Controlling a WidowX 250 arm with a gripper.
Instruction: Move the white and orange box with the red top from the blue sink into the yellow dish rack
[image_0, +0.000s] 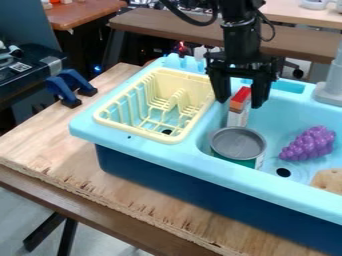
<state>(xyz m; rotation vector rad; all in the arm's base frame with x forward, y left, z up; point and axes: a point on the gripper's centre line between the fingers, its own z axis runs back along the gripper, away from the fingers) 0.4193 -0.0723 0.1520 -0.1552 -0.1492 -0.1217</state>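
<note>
**Pale plywood tabletop (120, 192) foremost, nothing gripped**

Left, a cream plastic rack (133, 131) is sitting; the black two-finger gripper (240, 102) is hanging wide — grasping seemingly undone — about a red-topped cardboard box (238, 114) standing in the light-blue plastic sink (180, 156); purple plastic grapes (310, 143) are lying right.

"Where can I pass in the light-blue plastic sink (287, 189)?"

"I see bare basin between the round, grey-topped can (238, 144) and the bumpy purple plastic grapes (309, 144)."

"And around my black two-finger gripper (241, 100)?"

"Tight: the upright, red-topped narrow box (238, 112) stands between its parted fingers, the can just on the camera side. Sideways, I've got the basin wall and pale-yellow plastic dish rack (137, 132) on the left, the grey plastic faucet (331, 92) at far right."
</note>
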